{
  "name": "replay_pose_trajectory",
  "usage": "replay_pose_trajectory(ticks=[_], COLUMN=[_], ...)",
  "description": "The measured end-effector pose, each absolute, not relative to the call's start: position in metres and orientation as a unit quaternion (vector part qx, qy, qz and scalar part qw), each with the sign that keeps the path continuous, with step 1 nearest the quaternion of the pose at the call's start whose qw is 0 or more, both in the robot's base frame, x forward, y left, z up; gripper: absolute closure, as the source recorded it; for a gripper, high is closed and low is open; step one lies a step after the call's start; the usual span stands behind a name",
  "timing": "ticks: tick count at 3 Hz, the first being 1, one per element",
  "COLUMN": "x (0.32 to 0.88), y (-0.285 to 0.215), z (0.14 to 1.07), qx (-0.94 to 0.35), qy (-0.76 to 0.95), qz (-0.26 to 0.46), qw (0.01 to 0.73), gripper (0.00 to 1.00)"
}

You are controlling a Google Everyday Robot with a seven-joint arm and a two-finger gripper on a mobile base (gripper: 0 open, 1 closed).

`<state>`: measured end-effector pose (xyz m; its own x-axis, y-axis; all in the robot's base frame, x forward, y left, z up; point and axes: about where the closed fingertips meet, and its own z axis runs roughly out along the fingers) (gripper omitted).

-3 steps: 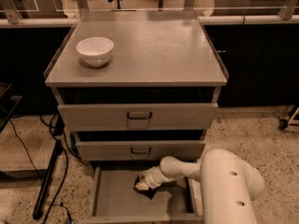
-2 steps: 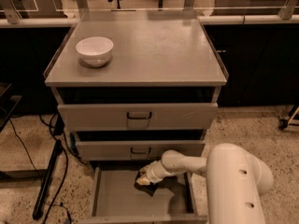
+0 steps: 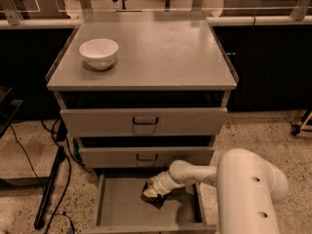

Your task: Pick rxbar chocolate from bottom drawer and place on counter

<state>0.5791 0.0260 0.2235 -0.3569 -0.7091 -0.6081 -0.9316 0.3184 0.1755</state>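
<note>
Position of my gripper: it sat low inside the open bottom drawer, toward the right half, right against the rxbar chocolate.
Grip: I could not tell whether I had the bar clamped or only touched it. My pale tip and the dark wrapper overlapped.
Bar: the rxbar chocolate was low in the bottom drawer; I could not tell whether it was resting on the grey tray floor or just off it. It was just under my gripper and slightly to its right, at an angle to the drawer walls.
Reach: my arm, white and bulky, came up from the lower right of the view. It stretched left over the drawer's right wall.
Drawer state: the bottom drawer stood pulled out toward the camera, below the other two.
Above it: the middle drawer and the top drawer each showed a dark protruding bar handle at the centre of the front. A dark gap ran along the top of each.
Top surface: the counter was flat and grey with raised side edges, well above my gripper.
On top: a white bowl stood upright on the counter's left side.
Floor: speckled, with black cables lying to the left of the cabinet.
</note>
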Motion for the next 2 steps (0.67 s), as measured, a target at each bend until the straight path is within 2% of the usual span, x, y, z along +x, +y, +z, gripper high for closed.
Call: replay_pose_trajectory(ticks=[2], x=[0.526], y=[0.002], z=[0.233], qx=[-0.481], qy=[0.823], qz=[0.241], qw=[0.181], gripper=[1.0])
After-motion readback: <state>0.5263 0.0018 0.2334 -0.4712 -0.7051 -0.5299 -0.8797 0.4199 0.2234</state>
